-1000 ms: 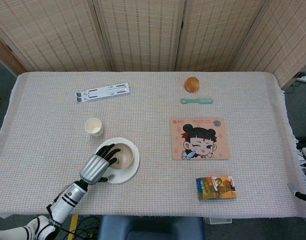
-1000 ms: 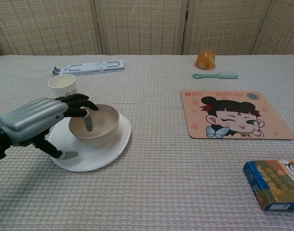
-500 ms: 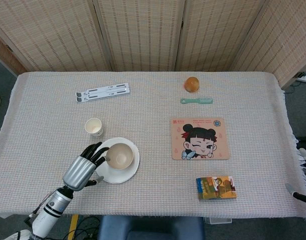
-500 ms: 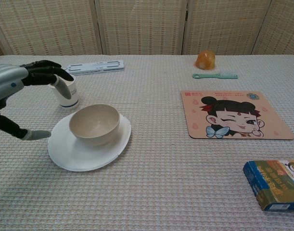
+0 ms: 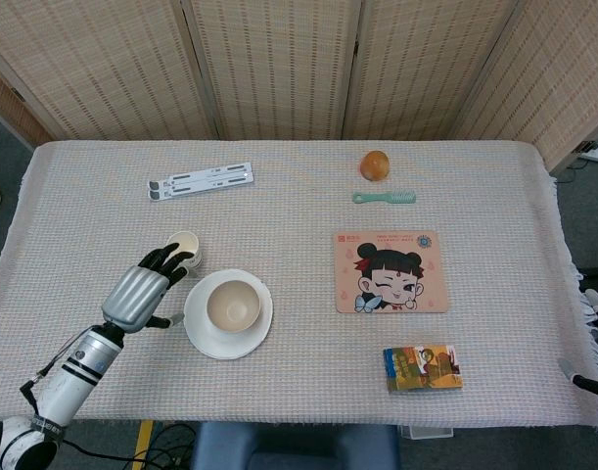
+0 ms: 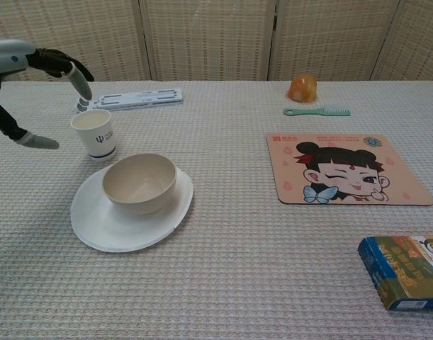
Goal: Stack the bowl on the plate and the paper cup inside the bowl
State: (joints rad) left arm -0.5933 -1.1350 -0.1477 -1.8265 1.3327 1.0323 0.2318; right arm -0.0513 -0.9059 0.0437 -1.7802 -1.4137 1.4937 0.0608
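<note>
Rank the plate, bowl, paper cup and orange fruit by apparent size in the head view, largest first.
1. plate
2. bowl
3. paper cup and orange fruit: look about alike, so unranked.

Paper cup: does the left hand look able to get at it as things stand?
Probably yes. The left hand hovers open just above and beside the paper cup, which stands upright and apart from the bowl, with nothing between.

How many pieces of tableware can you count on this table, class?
3: a white plate near the front left, a bowl sitting on it, and a paper cup standing on the cloth just behind the plate.
</note>
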